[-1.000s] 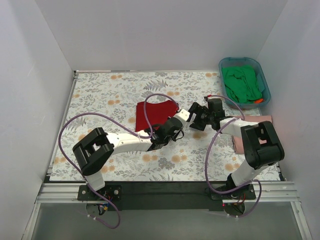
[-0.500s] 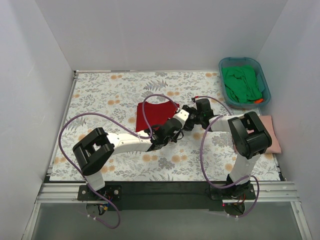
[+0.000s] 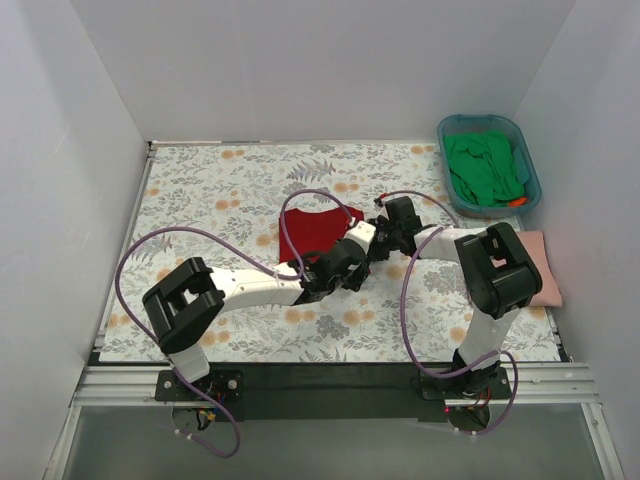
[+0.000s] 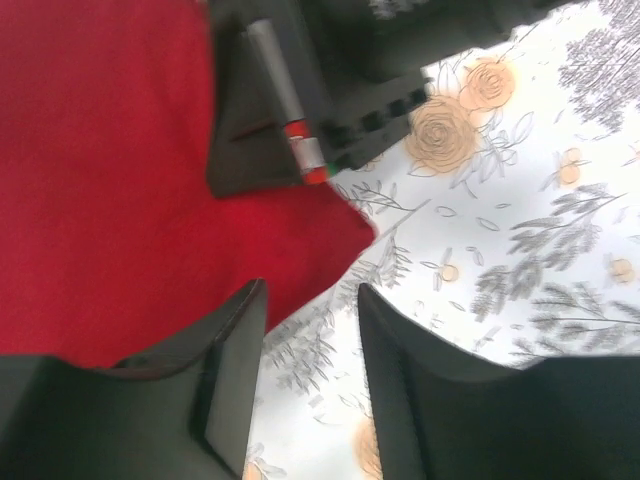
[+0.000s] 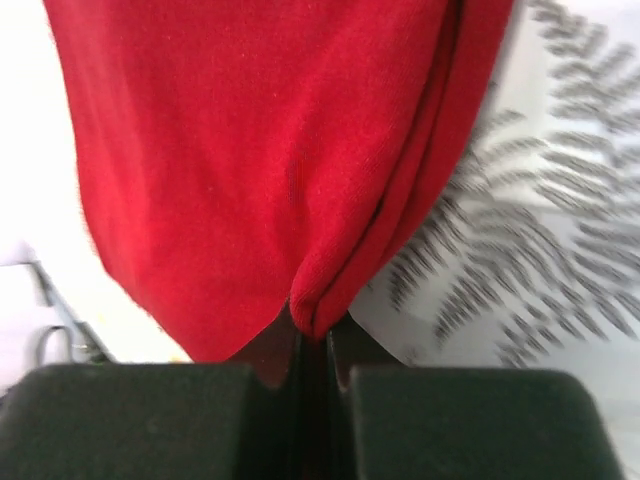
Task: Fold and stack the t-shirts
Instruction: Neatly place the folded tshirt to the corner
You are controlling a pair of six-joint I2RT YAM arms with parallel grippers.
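Red shirt (image 5: 250, 150), pinched tight in the right claw (image 5: 312, 335), probably needs an even pull; left claw (image 4: 310, 297) alongside gapes empty.

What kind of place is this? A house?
Likely a robot test booth, not a house: plain white walls box in a floral-covered table, two robot arms are bolted at its edge, and the right gripper pinches a red t-shirt.

I'm watching the right gripper (image 5: 311, 348) pinching a fold of the red shirt (image 5: 250, 150). The floral table cover (image 5: 545, 270) is showing beside it.
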